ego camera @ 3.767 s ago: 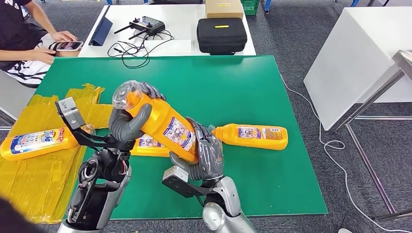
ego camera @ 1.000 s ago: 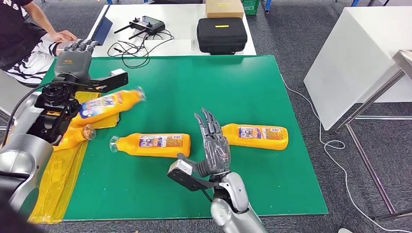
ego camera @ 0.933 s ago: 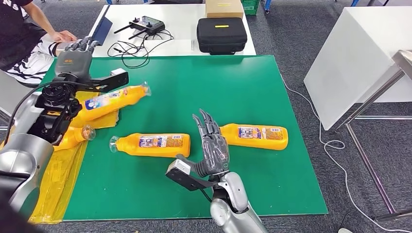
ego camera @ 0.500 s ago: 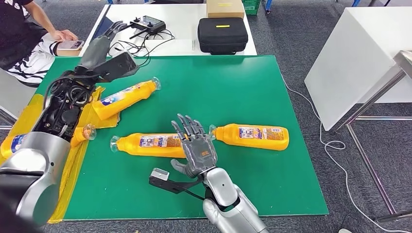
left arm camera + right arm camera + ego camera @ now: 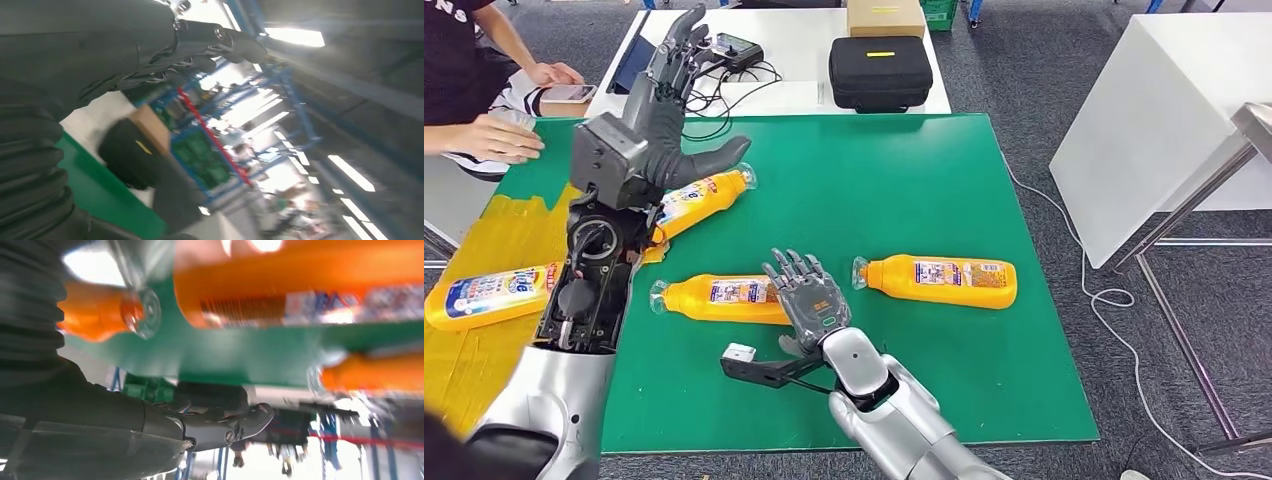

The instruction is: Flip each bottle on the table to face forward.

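Bottle [image 5: 732, 298] lies lengthwise across the green table [image 5: 944, 180], cap left, open mat beyond; my right hand [image 5: 809, 303] spread empty above it, left hand [image 5: 664, 110] raised open.

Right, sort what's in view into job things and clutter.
Job: four orange bottles lying on the green table: by the left hand, by the right hand, right of it, on the yellow bags.

Clutter: yellow bags, black case, cardboard box, controller, cables, phone.
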You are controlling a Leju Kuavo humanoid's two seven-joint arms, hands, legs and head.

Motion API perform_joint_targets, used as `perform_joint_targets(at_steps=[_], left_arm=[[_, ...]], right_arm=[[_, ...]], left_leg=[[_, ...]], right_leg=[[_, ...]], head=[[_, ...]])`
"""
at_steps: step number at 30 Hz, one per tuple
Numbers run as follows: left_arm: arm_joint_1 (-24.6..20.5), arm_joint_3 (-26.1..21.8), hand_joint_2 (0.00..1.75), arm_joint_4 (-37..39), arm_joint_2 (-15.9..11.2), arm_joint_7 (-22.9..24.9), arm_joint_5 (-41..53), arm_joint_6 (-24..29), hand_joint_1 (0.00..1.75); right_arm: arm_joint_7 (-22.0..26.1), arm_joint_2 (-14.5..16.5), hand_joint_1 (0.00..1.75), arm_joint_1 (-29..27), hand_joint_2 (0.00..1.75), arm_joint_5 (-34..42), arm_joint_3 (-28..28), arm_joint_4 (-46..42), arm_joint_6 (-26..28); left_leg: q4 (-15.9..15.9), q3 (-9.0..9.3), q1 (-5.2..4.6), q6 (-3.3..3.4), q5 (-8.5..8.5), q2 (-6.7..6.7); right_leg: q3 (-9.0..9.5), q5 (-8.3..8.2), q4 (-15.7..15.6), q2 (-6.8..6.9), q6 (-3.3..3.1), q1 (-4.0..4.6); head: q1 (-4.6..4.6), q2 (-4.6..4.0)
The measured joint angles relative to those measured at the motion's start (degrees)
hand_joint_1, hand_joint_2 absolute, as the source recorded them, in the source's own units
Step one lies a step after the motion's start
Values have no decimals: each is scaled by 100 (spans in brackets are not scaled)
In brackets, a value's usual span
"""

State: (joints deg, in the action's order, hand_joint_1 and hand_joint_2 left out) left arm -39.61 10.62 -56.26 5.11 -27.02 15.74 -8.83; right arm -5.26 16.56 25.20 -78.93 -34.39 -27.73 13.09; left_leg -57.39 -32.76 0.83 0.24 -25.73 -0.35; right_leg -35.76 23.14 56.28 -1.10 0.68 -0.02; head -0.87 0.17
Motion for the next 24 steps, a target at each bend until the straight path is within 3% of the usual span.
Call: perform_joint_targets(at_steps=[6,13,24], left_arm=[[658,82,175,-1352,-2,-64,-964,-460,0],[1305,174,175,-2584,-2,-297,-1331,-735,0],[1861,239,175,-3428,-2,-646,-1291,-612,0]], right_arm=[[-75,-16,0,233,175,546,343,335,-213],[-83,-66,0,563,175,874,837,587,-308],[469,-64,0,831,175,838,1135,783,-355]], left_leg=[[0,-1,-1,0,0,0],[0,0,-2,1,-1,2],[0,2,-1,1,-1,2]], right_leg=[[0,0,0,1,0,-1],[0,0,-2,1,0,-1],[0,0,-1,1,0,0]], head=[[1,0],[2,0],[0,0]])
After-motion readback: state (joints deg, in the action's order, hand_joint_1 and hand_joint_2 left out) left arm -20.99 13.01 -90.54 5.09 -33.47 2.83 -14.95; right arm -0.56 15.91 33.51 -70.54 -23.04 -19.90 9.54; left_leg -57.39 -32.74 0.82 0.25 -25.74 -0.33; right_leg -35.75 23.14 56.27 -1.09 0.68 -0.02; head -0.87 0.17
